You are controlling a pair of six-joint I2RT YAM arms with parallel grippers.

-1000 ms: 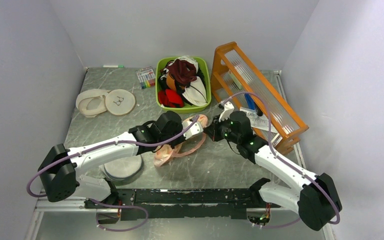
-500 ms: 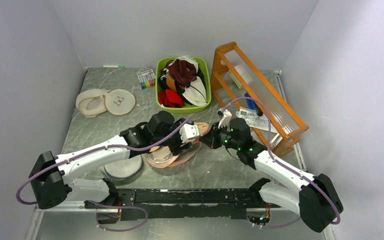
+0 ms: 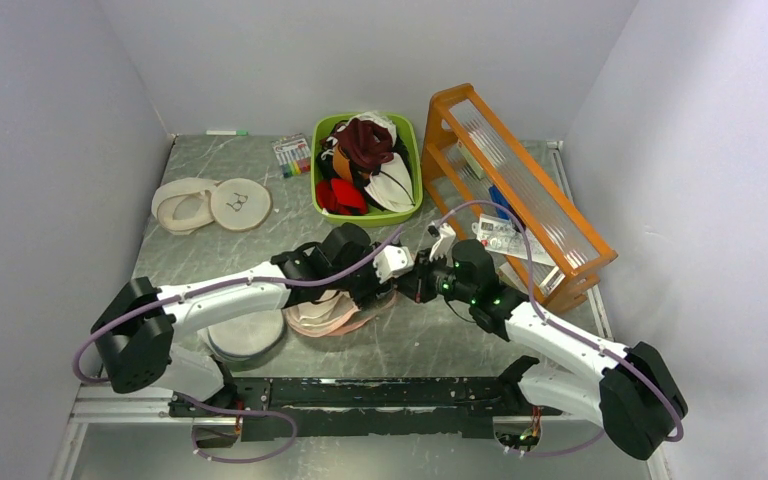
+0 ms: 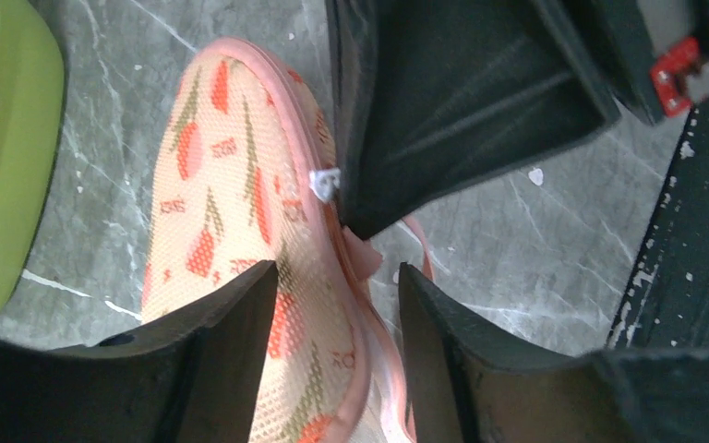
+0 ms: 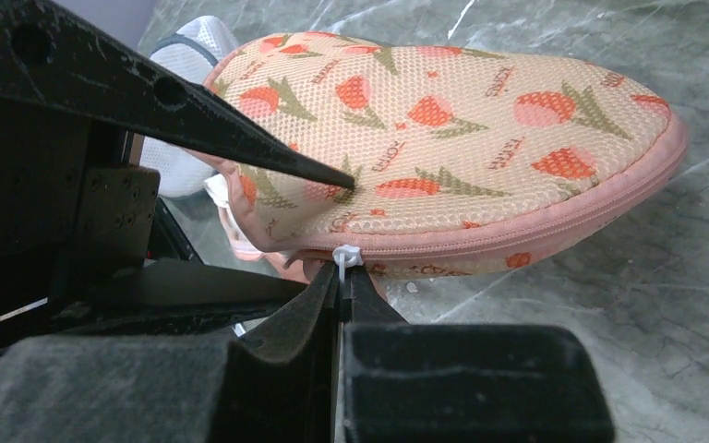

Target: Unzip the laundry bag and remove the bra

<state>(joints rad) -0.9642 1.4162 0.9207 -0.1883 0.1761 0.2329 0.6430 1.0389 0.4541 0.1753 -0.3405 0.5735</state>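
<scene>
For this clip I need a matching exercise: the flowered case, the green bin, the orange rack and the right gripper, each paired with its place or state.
Things
1. cream-peach flower-print padded laundry bag
2. lime-green plastic bin
3. orange slatted rack
4. right gripper

Places and states
A. shut on a small white zip pull
B. filled with maroon, red and white garments
C. stands at the right side of the grey table
D. held up by its zip pull over mid-table

Pairs: 1-D, 2-B, 3-C, 4-A
</scene>
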